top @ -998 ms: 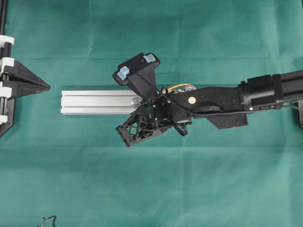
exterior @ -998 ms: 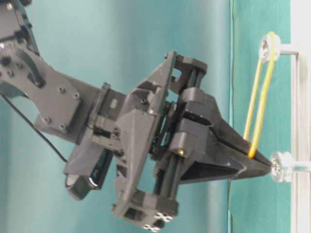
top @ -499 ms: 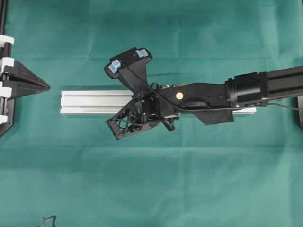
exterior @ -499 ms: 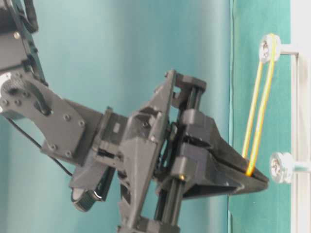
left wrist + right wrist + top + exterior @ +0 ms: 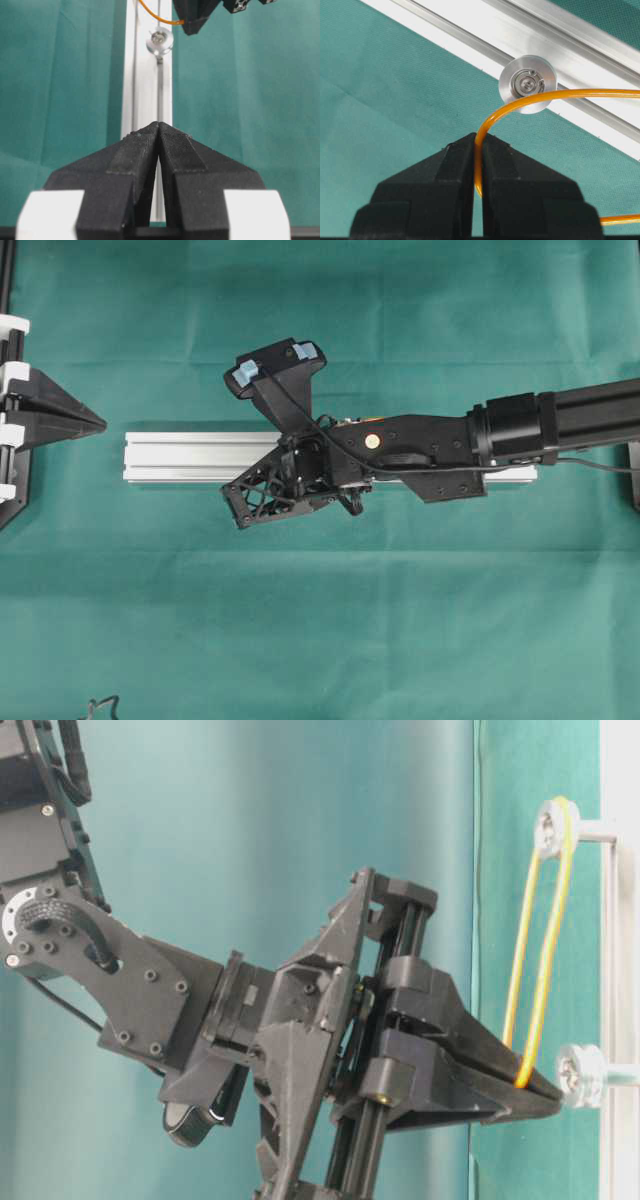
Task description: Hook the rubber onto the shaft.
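The orange rubber band [image 5: 547, 955] is looped over the far shaft [image 5: 553, 825] on the aluminium rail [image 5: 180, 458]. It is stretched to my right gripper [image 5: 545, 1095], which is shut on its other end. The tips are level with the head of the near shaft [image 5: 578, 1073], just off it. In the right wrist view the band [image 5: 590, 92] runs from my gripper [image 5: 478, 137] past the shaft head [image 5: 527, 83]; I cannot tell if it is hooked. My left gripper [image 5: 158, 125] is shut and empty, off the rail's left end [image 5: 100, 422].
The right arm [image 5: 560, 425] lies along the rail and hides its right half. Green cloth [image 5: 320, 620] covers the table. A small black object [image 5: 100, 708] sits at the bottom left edge. The left arm's mount [image 5: 10, 390] is at the left edge.
My right gripper has moved left along the rail with the band, stretching it longer and past the near shaft's head. The rail has slid slightly left. The left gripper has not moved.
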Robot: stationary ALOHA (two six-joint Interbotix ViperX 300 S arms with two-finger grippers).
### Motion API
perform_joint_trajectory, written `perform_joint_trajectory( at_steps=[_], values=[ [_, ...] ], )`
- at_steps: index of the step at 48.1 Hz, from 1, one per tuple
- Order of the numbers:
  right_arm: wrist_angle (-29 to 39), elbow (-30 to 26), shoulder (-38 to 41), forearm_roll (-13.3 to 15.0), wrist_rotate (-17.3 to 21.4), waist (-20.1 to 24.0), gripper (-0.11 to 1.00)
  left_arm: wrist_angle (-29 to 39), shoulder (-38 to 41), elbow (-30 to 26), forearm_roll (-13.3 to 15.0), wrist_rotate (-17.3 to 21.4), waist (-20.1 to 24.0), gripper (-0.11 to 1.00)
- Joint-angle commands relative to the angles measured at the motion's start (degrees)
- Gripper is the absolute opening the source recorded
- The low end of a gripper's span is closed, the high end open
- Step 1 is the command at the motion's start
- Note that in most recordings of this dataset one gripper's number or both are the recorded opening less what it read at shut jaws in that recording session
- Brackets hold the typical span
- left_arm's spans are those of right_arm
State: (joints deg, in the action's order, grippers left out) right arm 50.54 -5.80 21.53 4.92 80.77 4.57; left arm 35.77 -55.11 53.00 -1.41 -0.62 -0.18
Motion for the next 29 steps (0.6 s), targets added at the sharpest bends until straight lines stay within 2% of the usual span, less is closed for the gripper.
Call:
perform_joint_trajectory(
  at_steps=[1, 29],
  values=[
    [-0.1, -1.7, -1.1, 0.1, 0.1, -0.2, 0.05, -0.3, 0.4, -1.5, -0.2, 0.0, -0.1, 0.00],
    [-1.8, -1.8, -0.7, 0.2, 0.2, -0.6, 0.05, -0.3, 0.3, -1.4, -0.2, 0.1, -0.1, 0.00]
  ],
)
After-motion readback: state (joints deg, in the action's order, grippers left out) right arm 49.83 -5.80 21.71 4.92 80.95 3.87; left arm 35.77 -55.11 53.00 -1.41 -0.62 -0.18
